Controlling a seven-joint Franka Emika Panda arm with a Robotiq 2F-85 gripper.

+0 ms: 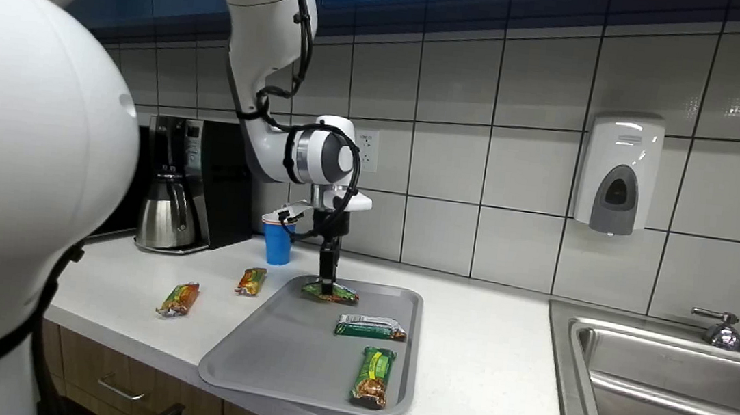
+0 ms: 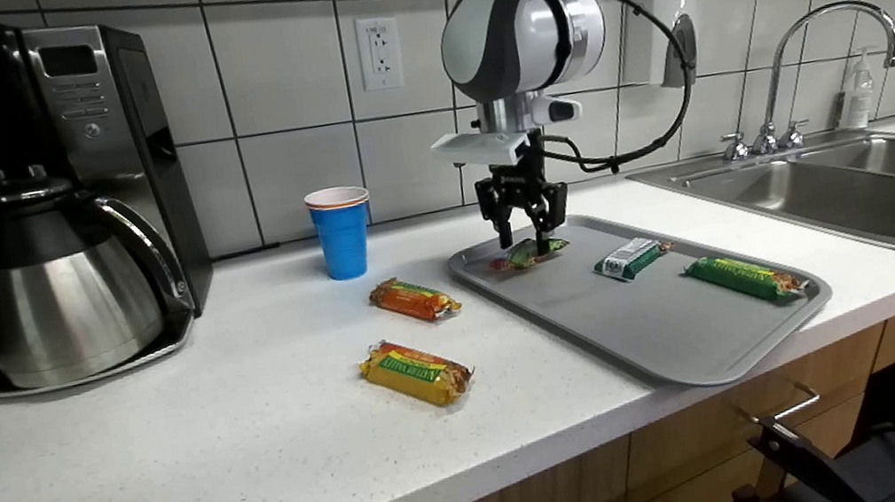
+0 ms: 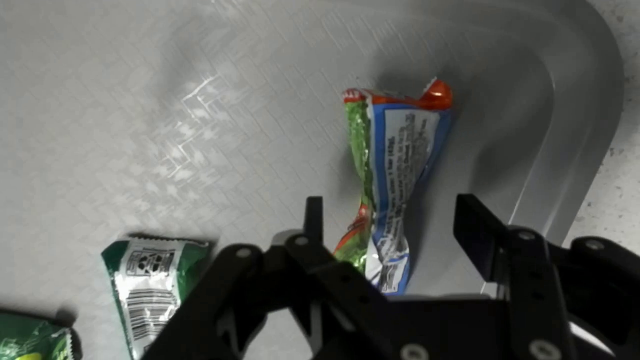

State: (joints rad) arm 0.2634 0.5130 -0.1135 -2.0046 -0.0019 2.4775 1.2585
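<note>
My gripper (image 3: pixel 390 217) stands open in the wrist view, pointing down over the grey tray (image 3: pixel 260 125). Between its fingers lies a crumpled green, red and blue snack bar (image 3: pixel 397 150), with a gap on either side. In both exterior views the fingertips are low around this bar (image 2: pixel 524 255), near the tray's back end. Two green bars share the tray: a label-up one (image 1: pixel 371 328) mid-tray and another (image 1: pixel 373 376) at its front right. Left of the tray, an orange bar (image 2: pixel 415 299) and a yellow bar (image 2: pixel 416 374) rest on the counter.
A blue cup (image 2: pixel 343 236) stands near the tiled wall behind the counter. Farther left is a coffee maker with a steel carafe (image 2: pixel 62 285). The sink (image 1: pixel 679 405) lies right of the tray, and a soap dispenser (image 1: pixel 620 172) hangs on the wall.
</note>
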